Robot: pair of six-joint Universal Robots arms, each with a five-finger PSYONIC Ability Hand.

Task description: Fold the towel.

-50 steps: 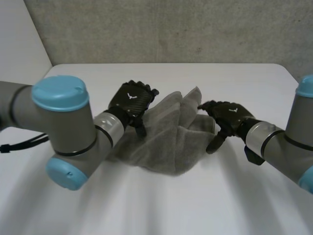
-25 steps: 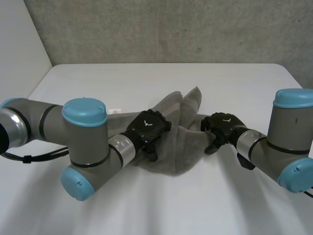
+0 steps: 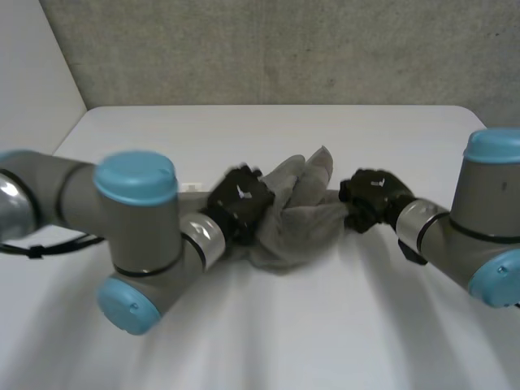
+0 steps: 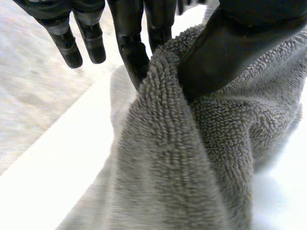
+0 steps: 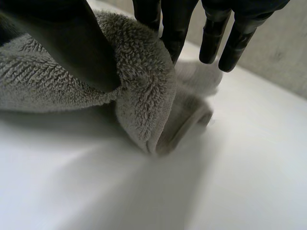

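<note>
Well, white table [image 3: 390, 130], grey wall [image 3: 284, 49] behind; left hand [image 3: 240, 203] and right hand [image 3: 372, 195] in pinch-hold on towel [image 3: 301, 221].

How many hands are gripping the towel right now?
2. The left hand pinches the towel at its left side; the right hand pinches its right side.

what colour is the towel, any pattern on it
The towel is plain grey, no pattern, only looped terry pile; the left wrist view shows it best.
</note>
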